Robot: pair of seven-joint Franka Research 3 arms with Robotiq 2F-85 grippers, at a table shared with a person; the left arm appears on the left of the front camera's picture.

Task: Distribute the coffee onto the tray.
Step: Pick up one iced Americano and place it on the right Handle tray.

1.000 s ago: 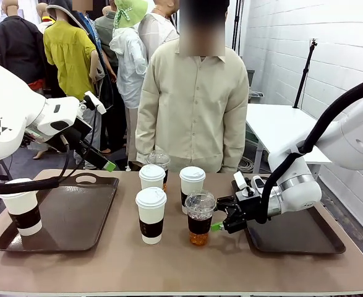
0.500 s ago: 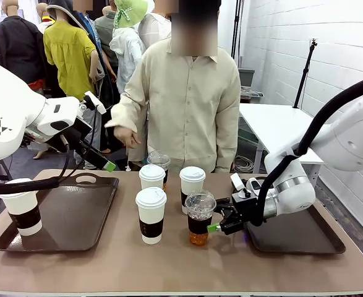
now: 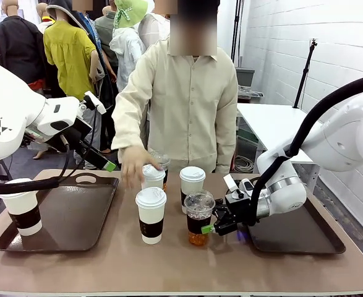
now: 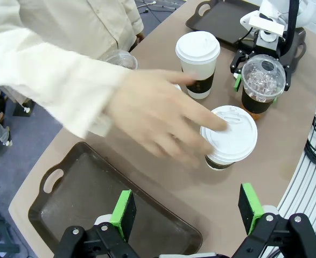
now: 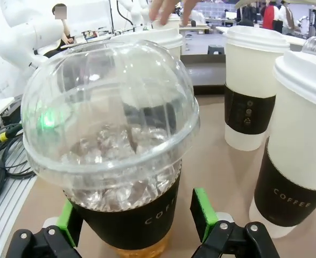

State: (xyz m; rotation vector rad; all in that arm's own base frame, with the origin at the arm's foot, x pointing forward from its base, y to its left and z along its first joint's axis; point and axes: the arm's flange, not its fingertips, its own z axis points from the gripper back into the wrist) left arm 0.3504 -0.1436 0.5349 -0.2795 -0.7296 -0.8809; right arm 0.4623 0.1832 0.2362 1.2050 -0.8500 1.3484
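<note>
At the brown table (image 3: 107, 266), the right arm stretches in low from the right edge. The right gripper (image 3: 209, 228) has its jaws spread either side of the amber dome-lidded cup (image 3: 200, 213) near the middle. The left gripper (image 4: 187, 208) hangs agape and empty over the left tray (image 3: 76, 216). A person's hand (image 3: 132, 168) is at a rear white cup (image 3: 152, 176).

Between the right pincer's (image 5: 138, 207) spread pads (image 5: 202, 212): dome cup (image 5: 109, 161), taking nearly the whole gap. Just past it, white cups (image 5: 252, 91) crowding the way ahead. Behind that pincer, bare right tray (image 3: 305, 238), free. Under the wide-spread left pincer (image 4: 187, 201): bare counter (image 4: 217, 188) and left tray (image 4: 77, 199). Ahead of it, blocked by a person's hand (image 4: 152, 115) across a lid (image 4: 230, 142).
</note>
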